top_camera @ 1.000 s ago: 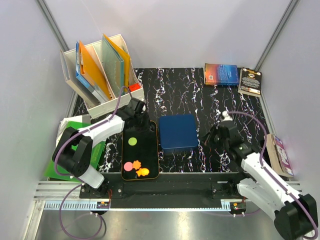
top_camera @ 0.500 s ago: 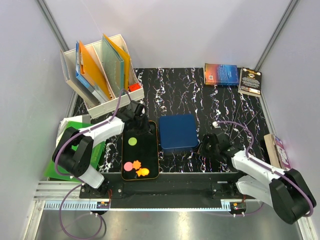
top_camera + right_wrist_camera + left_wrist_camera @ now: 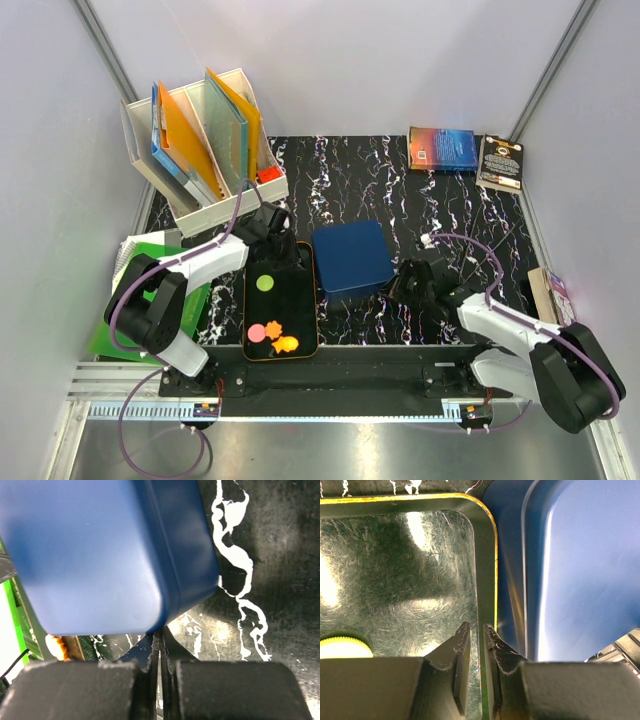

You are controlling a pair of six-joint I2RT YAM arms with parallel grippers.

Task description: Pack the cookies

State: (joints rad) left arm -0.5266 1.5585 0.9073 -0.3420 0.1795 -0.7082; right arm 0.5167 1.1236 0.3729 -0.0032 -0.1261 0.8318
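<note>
A black tray [image 3: 306,300] with a yellow rim holds the cookies: a green one [image 3: 264,283], a pink one [image 3: 257,332] and orange ones [image 3: 272,327] [image 3: 286,344]. My left gripper [image 3: 284,246] is slightly open at the tray's right rim [image 3: 481,605]; the green cookie [image 3: 344,648] shows at its lower left. A blue box [image 3: 351,258] lies right of the tray, tilted, and fills the right of the left wrist view [image 3: 580,570]. My right gripper [image 3: 400,284] is shut and empty, its tips [image 3: 160,641] against the blue box's [image 3: 100,550] near right corner.
A white file holder [image 3: 205,140] with folders stands at the back left. Two books [image 3: 443,148] [image 3: 500,162] lie at the back right, another [image 3: 556,305] by the right wall. Green sheets [image 3: 130,290] lie left of the tray.
My right gripper has moved left and down to the blue box's corner. The box has shifted left toward the tray and turned a little. The left gripper has stayed put.
</note>
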